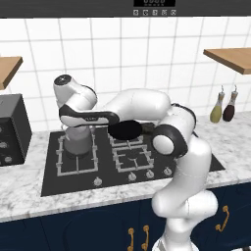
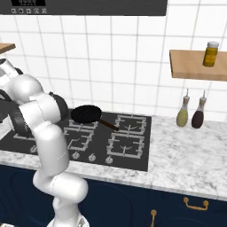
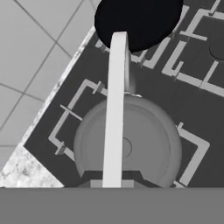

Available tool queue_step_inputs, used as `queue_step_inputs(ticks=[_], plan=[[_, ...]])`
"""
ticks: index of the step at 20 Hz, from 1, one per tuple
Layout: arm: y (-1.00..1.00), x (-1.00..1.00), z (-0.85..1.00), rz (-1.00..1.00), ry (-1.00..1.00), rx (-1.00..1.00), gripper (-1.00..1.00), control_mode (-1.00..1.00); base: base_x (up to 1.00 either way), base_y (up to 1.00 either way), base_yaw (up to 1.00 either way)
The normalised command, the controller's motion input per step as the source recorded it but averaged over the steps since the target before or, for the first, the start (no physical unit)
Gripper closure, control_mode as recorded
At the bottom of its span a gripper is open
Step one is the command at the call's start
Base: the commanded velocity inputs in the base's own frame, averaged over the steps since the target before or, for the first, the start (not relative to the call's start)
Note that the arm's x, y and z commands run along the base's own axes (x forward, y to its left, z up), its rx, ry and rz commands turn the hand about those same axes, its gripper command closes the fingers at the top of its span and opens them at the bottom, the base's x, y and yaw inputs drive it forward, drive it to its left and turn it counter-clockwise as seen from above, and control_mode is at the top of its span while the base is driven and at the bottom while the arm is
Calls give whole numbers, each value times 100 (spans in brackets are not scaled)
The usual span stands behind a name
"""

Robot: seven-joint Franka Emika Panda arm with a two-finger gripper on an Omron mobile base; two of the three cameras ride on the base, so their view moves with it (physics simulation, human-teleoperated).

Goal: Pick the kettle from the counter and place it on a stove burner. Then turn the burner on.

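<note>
Cooktop (image 1: 78, 179) holds kettle (image 1: 78, 139) – claw (image 3: 112, 181) pinching its handle (image 3: 114, 109) – black frying pan (image 1: 124, 130) just beside.

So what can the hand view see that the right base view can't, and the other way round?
Hand view: the small dull-grey metal kettle from above, its pale arched handle across the lid, sitting over a square grate. Right base view: an olive-green bottle and a dark brown bottle on the marbled counter, and a yellow jar on a wooden shelf. Both: the flat black frying pan and the black stovetop.
</note>
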Motion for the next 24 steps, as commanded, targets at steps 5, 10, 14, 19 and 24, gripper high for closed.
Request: queue_step_inputs(ticks=[5, 10, 14, 19, 24], plan=[[15, 22, -10, 0, -1, 0, 100, -100, 0, 0, 0], [5, 39, -28, 0, -3, 0, 100, -100, 0, 0, 0], [0, 43, -33, 0, -1, 5, 100, -100, 0, 0, 0], [0, 41, -45, 0, 0, 12, 100, -100, 0, 0, 0], [0, 19, -75, 0, 0, 0, 100, -100, 0, 0, 0]])
